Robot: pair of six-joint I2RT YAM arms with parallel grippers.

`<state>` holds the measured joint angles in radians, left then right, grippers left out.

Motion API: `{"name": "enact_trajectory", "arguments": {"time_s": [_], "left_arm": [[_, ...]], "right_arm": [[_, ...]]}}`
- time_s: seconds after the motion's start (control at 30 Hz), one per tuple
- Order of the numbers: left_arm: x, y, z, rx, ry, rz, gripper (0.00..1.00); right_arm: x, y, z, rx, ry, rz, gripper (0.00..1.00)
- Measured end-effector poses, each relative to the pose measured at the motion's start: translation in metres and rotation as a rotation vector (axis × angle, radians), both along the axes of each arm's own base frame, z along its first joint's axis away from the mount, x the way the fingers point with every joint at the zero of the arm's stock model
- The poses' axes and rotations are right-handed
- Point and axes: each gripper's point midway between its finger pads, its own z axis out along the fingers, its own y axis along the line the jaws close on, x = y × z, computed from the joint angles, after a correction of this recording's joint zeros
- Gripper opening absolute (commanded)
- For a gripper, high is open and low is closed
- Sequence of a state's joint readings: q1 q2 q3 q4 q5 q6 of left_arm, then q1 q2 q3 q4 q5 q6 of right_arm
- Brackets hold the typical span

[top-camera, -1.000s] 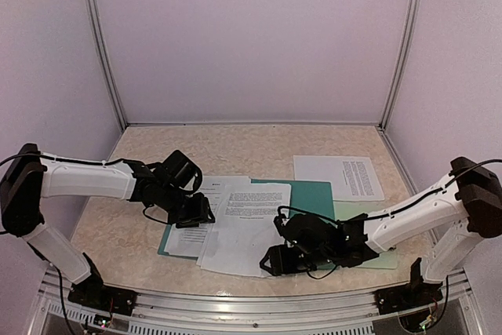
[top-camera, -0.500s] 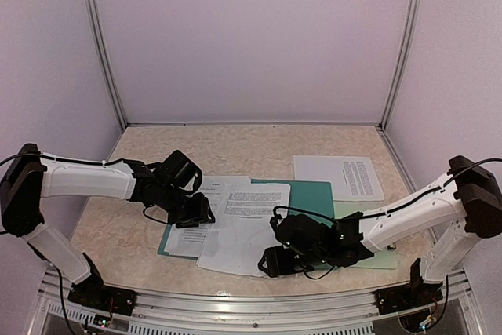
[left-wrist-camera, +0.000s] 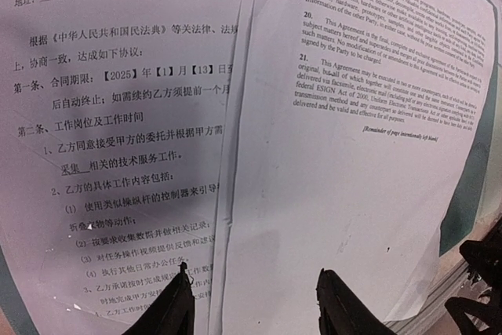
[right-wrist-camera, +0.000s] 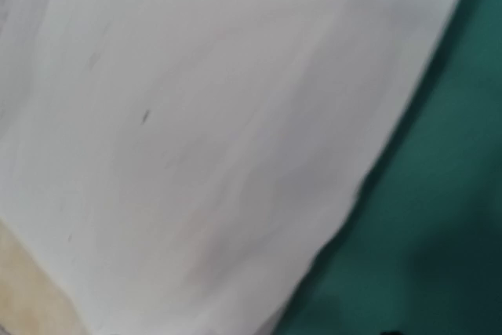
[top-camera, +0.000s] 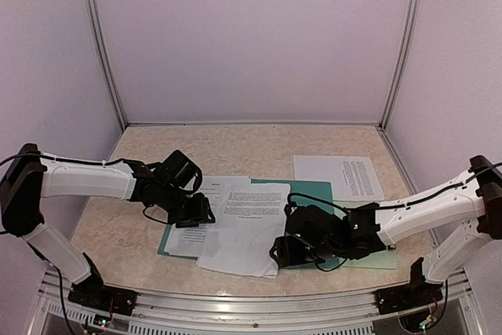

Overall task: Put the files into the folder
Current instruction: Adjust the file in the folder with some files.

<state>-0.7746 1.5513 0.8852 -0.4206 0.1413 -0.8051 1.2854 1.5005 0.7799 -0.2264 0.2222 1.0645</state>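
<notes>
L gripper (left-wrist-camera: 252, 271) spread over files (top-camera: 243, 225); R gripper (top-camera: 281, 253) unclear; stray sheet (top-camera: 339, 177) by folder (top-camera: 314, 194).

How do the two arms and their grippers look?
The left arm and the right arm have white tubular links with bulky black joints. The left gripper is black, with two pointed fingers; the right gripper is black too. Thin black cables loop near the wrists. No markings show.

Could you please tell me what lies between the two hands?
Between the left hand and the right hand lie overlapping printed sheets; the top external view shows this.
</notes>
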Motion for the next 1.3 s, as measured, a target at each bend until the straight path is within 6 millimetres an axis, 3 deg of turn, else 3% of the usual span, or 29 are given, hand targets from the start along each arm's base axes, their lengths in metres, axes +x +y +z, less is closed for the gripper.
{"name": "enact_trajectory", "arguments": {"time_s": [0.1, 0.33, 0.47, 0.6, 1.03, 1.3], "left_arm": [[0.001, 0.0, 0.001, -0.001, -0.002, -0.002, 0.51], [0.007, -0.008, 0.006, -0.013, -0.011, -0.009, 0.51], [0.012, -0.013, 0.01, -0.023, -0.022, -0.013, 0.51], [0.016, -0.016, 0.011, -0.022, -0.024, -0.019, 0.51], [0.024, -0.014, 0.012, -0.012, -0.013, -0.01, 0.51], [0.022, -0.017, 0.012, -0.028, 0.001, -0.018, 0.51]], "right_arm": [[0.016, -0.013, 0.003, 0.01, -0.019, -0.04, 0.66], [0.075, -0.051, 0.003, 0.068, -0.065, -0.163, 0.64], [0.101, -0.05, 0.013, 0.142, -0.099, -0.172, 0.62], [0.117, -0.042, 0.01, 0.196, -0.095, -0.153, 0.6], [0.13, -0.02, -0.009, 0.312, -0.04, -0.088, 0.56], [0.126, -0.018, -0.019, 0.36, -0.013, -0.077, 0.54]]}}
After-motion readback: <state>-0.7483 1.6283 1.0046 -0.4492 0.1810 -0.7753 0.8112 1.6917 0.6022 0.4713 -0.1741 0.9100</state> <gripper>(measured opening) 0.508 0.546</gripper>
